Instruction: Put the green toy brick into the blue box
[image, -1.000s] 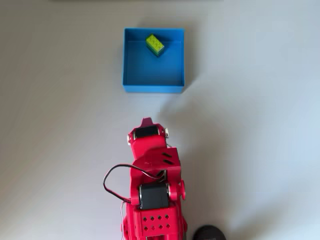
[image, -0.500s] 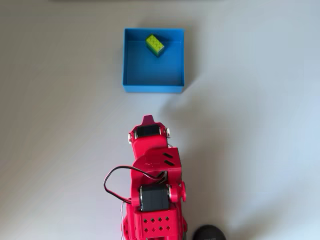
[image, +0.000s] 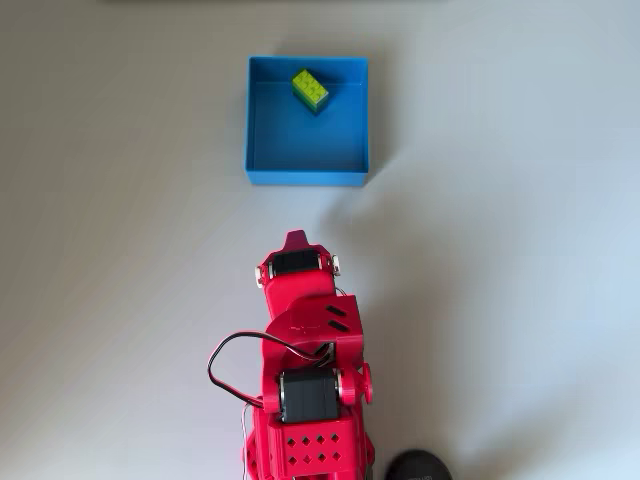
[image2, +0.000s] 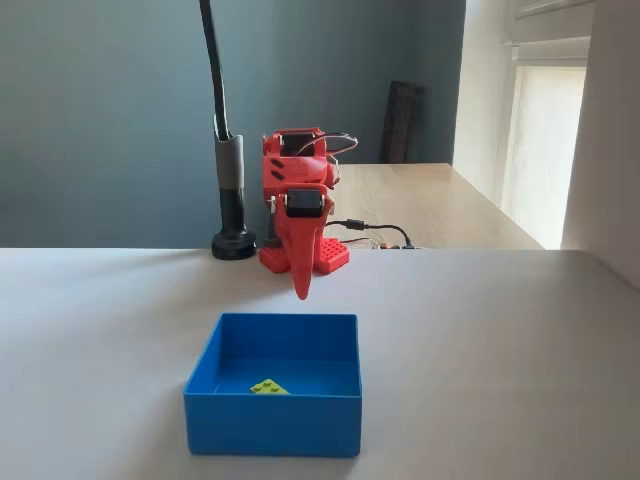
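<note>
Green toy brick: you see the green toy brick (image: 311, 89) (image2: 268, 386) lying studs up on the floor of the blue box, near the wall farthest from the arm.
Table: your white table (image: 500, 250) (image2: 500, 340) carries the blue box.
Arm: your red arm (image: 305, 380) (image2: 298, 190) sits folded, apart from the blue box.
Blue box: the blue box (image: 258, 120) (image2: 272, 428) stands open-topped.
Gripper: your gripper (image: 294, 240) (image2: 302, 293) points down short of the blue box, fingers pressed together, holding nothing.
</note>
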